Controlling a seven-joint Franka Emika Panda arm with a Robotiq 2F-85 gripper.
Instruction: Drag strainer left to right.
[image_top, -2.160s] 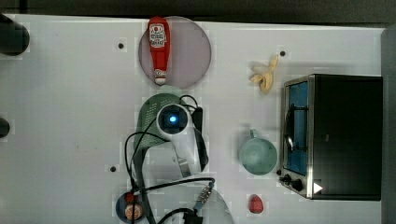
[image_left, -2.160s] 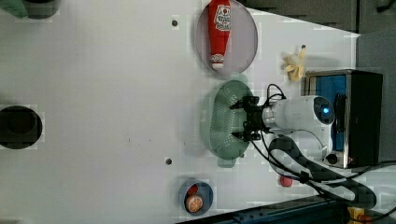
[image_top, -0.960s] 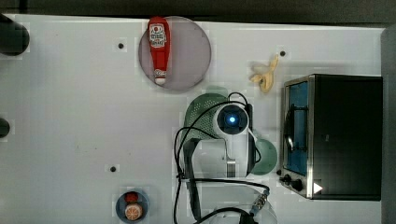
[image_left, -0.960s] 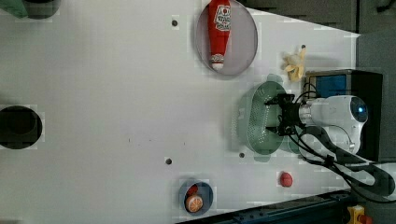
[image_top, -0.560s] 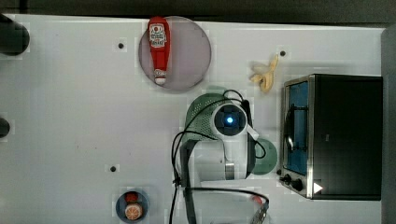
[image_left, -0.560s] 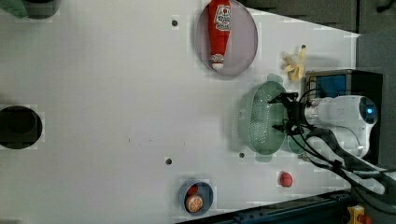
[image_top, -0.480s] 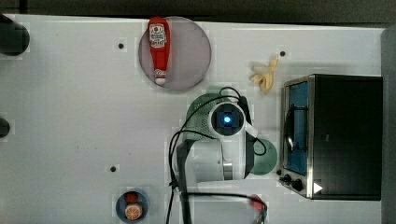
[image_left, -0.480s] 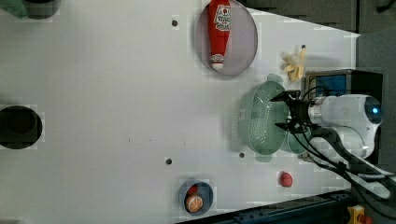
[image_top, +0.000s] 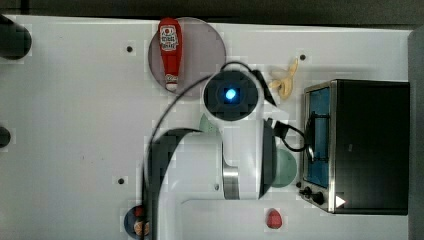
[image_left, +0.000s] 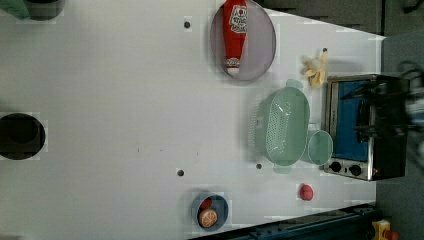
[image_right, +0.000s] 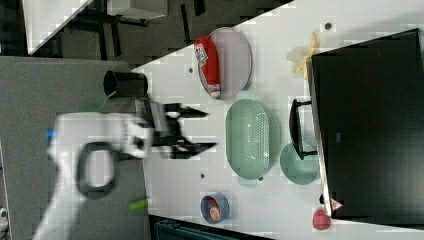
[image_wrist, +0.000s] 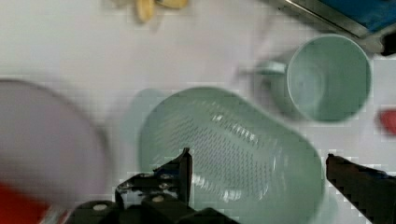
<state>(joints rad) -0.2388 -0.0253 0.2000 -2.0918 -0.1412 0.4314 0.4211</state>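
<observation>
Lifting: claw (image_wrist: 254, 175) has come up off the pale mint-green oval plastic strainer (image_left: 285, 126), which it was down inside half a second ago.
Claw state: fingers spread wide, empty, above the strainer in the wrist view.
Strainer: on the white surface (image_left: 115, 100), nearer the mug than earlier; round green mug (image_left: 320, 148) touching its rim, silver toaster oven (image_left: 362, 125) beyond.
Nearby: red ketchup bottle (image_left: 234, 35) on grey round plate (image_left: 262, 45), unchanged.

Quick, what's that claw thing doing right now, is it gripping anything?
Gripper: open, holding nothing; its jaws are spread wide above the strainer, not touching it.
</observation>
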